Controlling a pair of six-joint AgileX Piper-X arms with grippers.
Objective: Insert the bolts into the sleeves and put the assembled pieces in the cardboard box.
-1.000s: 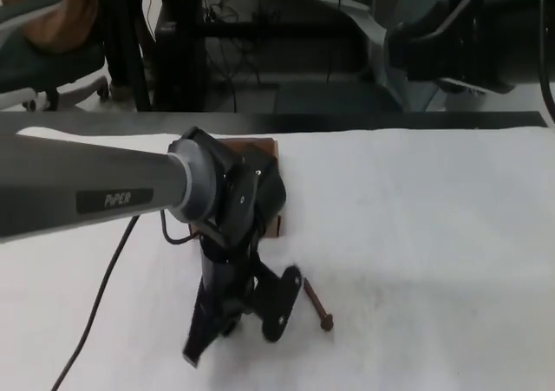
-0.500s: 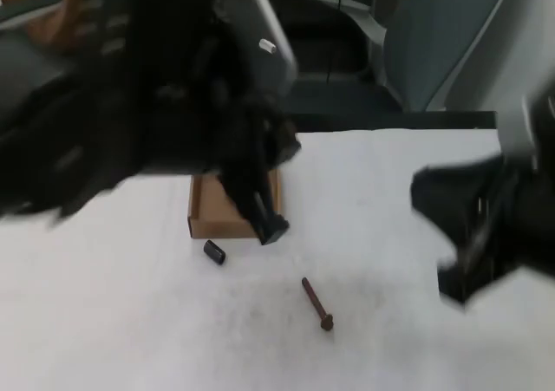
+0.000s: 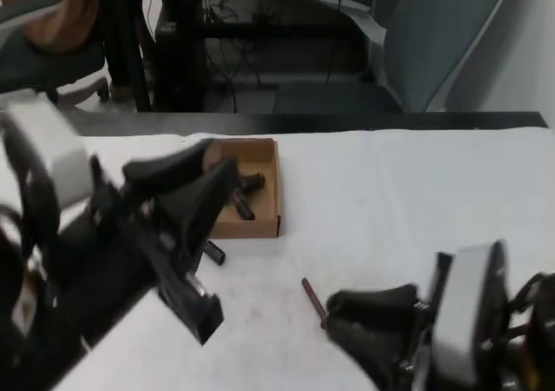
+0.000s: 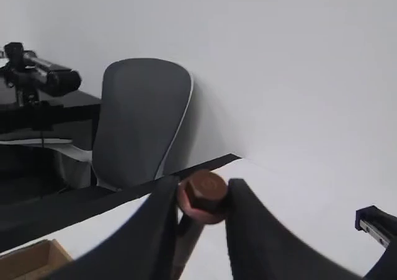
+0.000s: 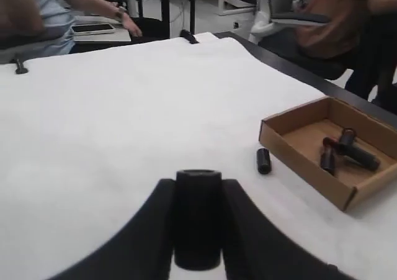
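Inside the cardboard box (image 5: 301, 162) lie two dark pieces (image 5: 355, 153), crossed over one another. They look like bolts already seated in their sleeves, though the joints are too small to be sure of. If so, roughly half the job is done. The third pair is in hand but not yet joined. The left gripper (image 4: 203, 185) is clamped on the held bolt (image 4: 200, 197), its two fingers pressed to either side of the shank just under the reddish-brown hexagonal head. This arm is raised on the box's left side in the high view. The right gripper (image 5: 198, 187) is closed around the held sleeve (image 5: 197, 221), a short black tube standing upright between its fingers. It is well apart from the box, on the near right side. The two held parts are far from each other, so they have yet to be brought together, lined up and slid home before the piece goes into the box. A fourth pair waits on the white cloth (image 3: 390, 200). The loose sleeve (image 5: 263, 160) lies just beside the box's front wall, not touching it. The loose bolt (image 3: 310, 294) lies farther out from that wall, partly covered by the right arm. What remains, as I judge it, is two insertions and two drops into the box.
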